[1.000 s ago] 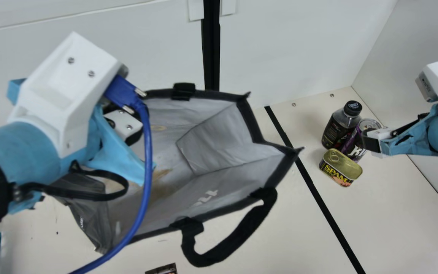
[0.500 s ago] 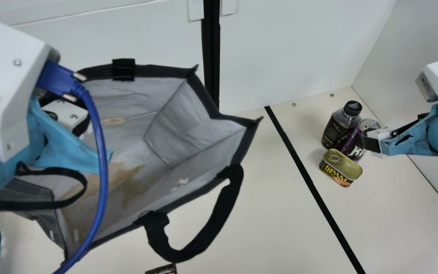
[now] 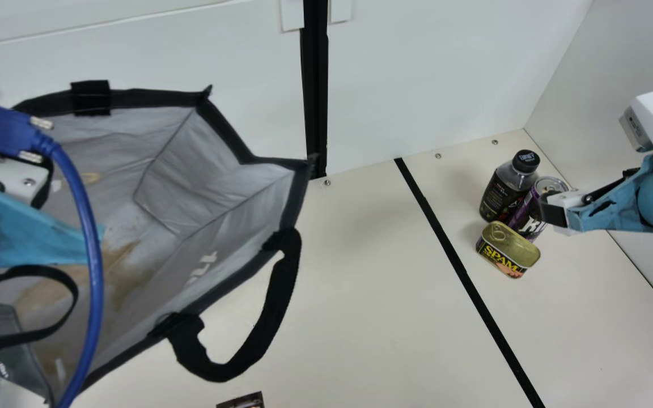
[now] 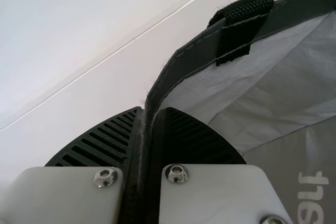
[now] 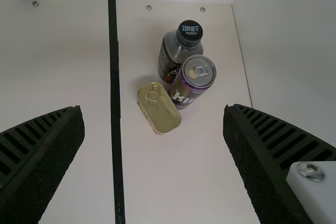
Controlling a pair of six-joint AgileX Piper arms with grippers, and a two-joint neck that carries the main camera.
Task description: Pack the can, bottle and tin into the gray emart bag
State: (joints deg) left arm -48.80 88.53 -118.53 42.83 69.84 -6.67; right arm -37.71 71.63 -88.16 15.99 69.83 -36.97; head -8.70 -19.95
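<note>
Pinching gray emart bag (image 3: 219,187) in left jaws, nine o'clock.
Holding right jaws spread, three o'clock; risking toppling bottle (image 5: 175,51) by bumping adjacent can (image 5: 190,81).

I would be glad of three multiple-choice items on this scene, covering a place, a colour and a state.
1. How is the gray bag held?
A) By the left gripper, at its rim
B) By the right gripper, at its handle
C) By neither gripper

2. What colour is the cap of the bottle?
A) White
B) Red
C) Black

3. Where is the tin?
A) Inside the bag
B) On the table, beside the can
C) On top of the bottle

Answers:
1: A, the left wrist view shows the rim between the fingers.
2: C, the main view shows a black cap.
3: B, the right wrist view shows tin and can side by side.
</note>
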